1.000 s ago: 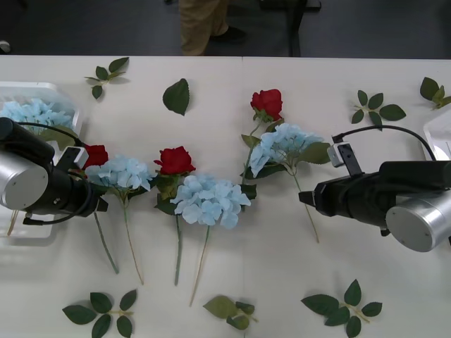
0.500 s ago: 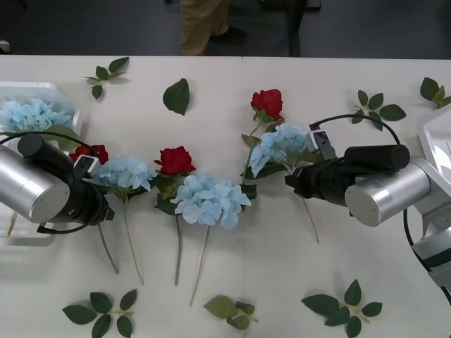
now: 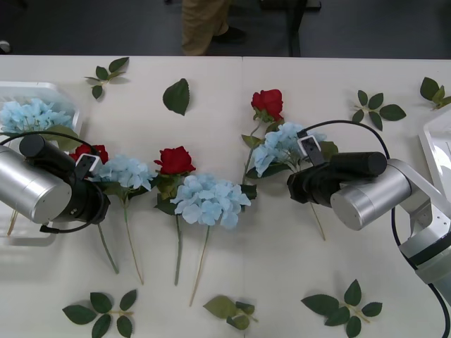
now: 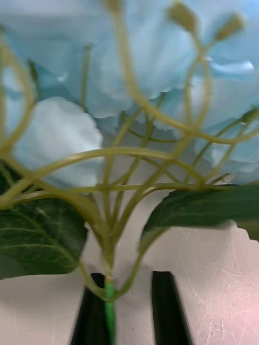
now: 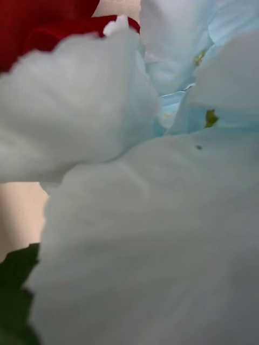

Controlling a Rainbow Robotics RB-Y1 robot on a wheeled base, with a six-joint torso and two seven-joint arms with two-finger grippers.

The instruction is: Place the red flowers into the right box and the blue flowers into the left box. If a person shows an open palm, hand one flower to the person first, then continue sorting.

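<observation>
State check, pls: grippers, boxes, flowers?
right gripper: open, fingers either side of the rightmost blue flower's stem.
left gripper: at the leftmost loose blue flower.
left box: holds one boxed blue flower.
right box: contents out of view.
middle blue flower: lying on the table.
red flowers: three, all on the table.

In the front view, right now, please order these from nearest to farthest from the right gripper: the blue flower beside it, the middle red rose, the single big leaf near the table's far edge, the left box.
Measured from the right gripper:
1. Blue flower, right at the gripper, on its far side.
2. Middle red rose, toward the table's centre.
3. Single big leaf, farther back and left.
4. Left box, at the table's far left, by the left gripper.
</observation>
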